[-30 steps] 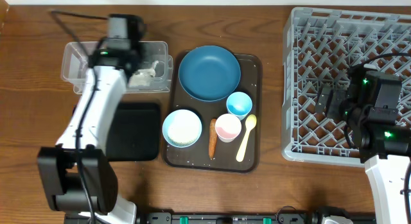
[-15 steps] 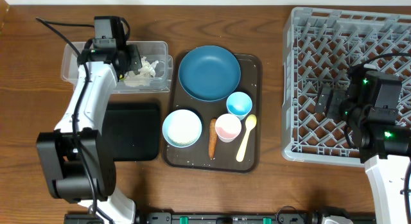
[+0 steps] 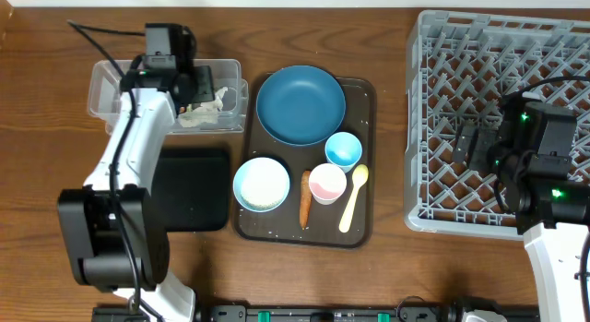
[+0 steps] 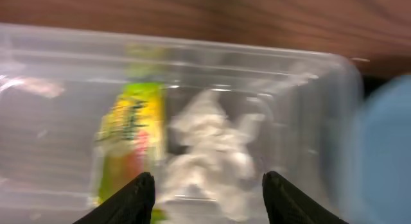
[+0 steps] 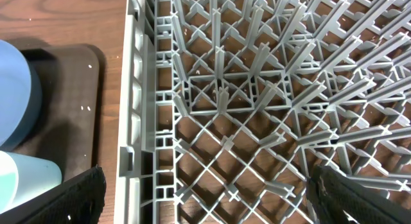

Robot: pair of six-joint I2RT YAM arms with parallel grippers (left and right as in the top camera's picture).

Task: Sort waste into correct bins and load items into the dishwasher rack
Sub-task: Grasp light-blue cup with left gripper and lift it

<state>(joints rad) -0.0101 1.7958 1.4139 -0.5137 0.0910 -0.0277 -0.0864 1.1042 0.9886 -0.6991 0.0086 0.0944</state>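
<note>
Clear plastic tub [image 3: 101, 87], just left of the dark-brown serving tray's [image 3: 364, 232] far corner: yellow-green wrapper [image 4: 131, 140] and crumpled white tissue [image 4: 212, 153] inside. Left gripper [image 4: 212, 198] over them, fingers apart, holding nothing. Black tray [image 3: 189, 188], left of the serving tray's near half. On the serving tray: dark-blue bowl [image 3: 300, 105], pale-blue bowl [image 3: 262, 184], light-blue cup [image 3: 343, 149], pink cup [image 3: 326, 184], carrot [image 3: 305, 198], spoon [image 3: 354, 198]. Dishwasher rack [image 3: 417, 128], right of the serving tray across a strip of bare wood; right gripper [image 5: 205, 205] over its lattice, fingers spread wide

grey rack [image 5: 257, 89] fills view | brown tray [image 5: 70, 121] left | end effector [image 5: 215, 198] spread
</note>
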